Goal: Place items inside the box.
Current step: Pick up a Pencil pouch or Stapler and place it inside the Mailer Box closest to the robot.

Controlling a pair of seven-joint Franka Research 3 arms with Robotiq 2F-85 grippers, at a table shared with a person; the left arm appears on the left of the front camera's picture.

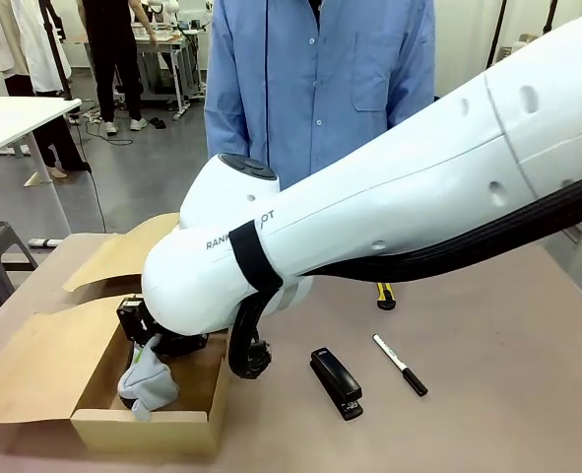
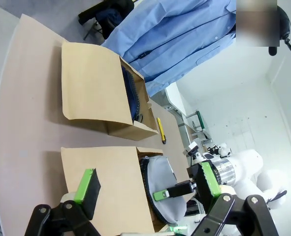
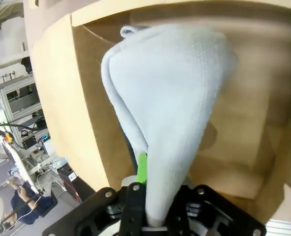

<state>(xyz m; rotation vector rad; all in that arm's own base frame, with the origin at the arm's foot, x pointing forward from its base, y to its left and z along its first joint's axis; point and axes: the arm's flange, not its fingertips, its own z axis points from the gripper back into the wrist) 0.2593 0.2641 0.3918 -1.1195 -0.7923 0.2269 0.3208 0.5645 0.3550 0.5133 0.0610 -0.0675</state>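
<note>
Over the cardboard box (image 1: 143, 429) at the left end of the worktop (image 1: 487, 414), the right pincer (image 3: 152, 189) grips the grey fabric pouch (image 1: 145, 386) by one end, dangling it inside so it should drop within the walls; the left pincer (image 2: 147, 184) hangs wide, empty.

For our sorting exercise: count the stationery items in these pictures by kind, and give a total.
Pouches: 2 (grey pouch, navy pouch)
Stapler: 1
Marker pen: 1
Utility knife: 1
Total: 5
</note>
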